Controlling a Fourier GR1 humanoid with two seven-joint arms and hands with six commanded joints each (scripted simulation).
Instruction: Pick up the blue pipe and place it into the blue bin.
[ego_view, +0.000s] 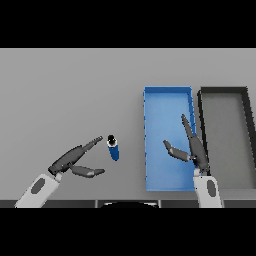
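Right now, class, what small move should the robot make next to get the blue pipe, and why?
Probably ease the left hand rightward until its open fingers bracket the blue pipe, then close. The pipe lies on the table just beyond its fingertips, ungrasped and outside the blue bin.

A plain grey tabletop (75, 85) is seen filling much of the view, evenly lit; a dark-rimmed grey tray (246, 145) is set at its right.

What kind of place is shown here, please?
Probably a plain sorting workstation: a bare grey table with a blue bin and a dark bin side by side, and a small blue pipe lying left of them between the robot's hands.
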